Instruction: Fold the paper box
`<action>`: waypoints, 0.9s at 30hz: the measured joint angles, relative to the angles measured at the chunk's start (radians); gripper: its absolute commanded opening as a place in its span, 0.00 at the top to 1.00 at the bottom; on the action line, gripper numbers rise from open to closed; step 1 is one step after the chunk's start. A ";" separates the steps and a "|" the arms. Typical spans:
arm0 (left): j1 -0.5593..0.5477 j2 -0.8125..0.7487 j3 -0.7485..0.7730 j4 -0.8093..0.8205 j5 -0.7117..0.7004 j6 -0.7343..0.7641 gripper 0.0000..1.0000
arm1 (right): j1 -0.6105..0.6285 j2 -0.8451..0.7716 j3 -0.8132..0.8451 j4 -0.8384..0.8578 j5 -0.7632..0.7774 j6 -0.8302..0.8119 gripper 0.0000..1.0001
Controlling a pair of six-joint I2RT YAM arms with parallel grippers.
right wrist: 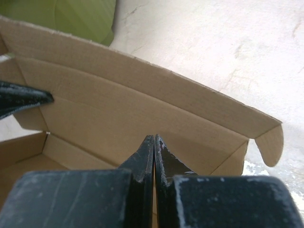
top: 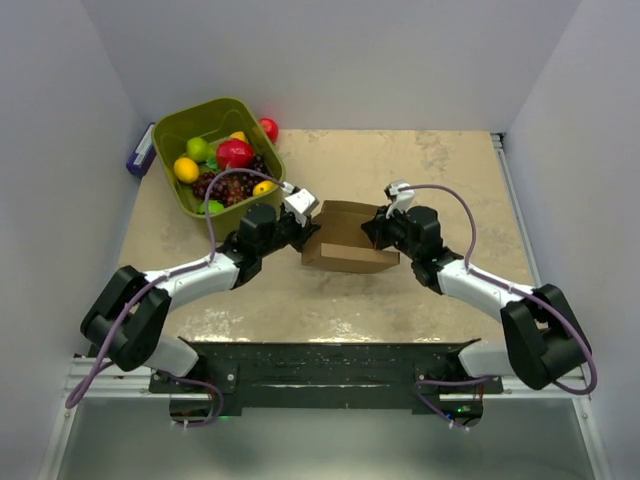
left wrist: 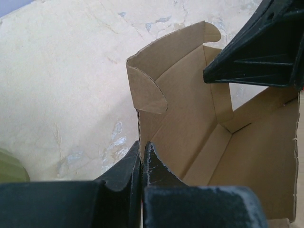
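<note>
The brown paper box sits in the middle of the table, with bare room behind it and to its right. The green tub of fruit is near its back left corner. The box is open on top, its walls standing up, with a round flap at one corner. The left claw is pinched tight on its left wall. The right claw is shut with its tips inside the box.

A lab test booth: white walls enclosing a marbled tabletop.
</note>
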 measured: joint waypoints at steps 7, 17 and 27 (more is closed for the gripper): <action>-0.040 -0.078 -0.122 0.128 -0.017 0.006 1.00 | 0.000 -0.135 0.003 -0.097 0.021 0.005 0.49; -0.008 -0.197 -0.179 0.137 0.158 0.010 1.00 | 0.001 -0.362 0.008 -0.254 0.068 0.051 0.18; 0.040 -0.274 -0.146 -0.011 0.337 -0.008 1.00 | 0.000 -0.477 -0.130 -0.277 0.095 0.115 0.15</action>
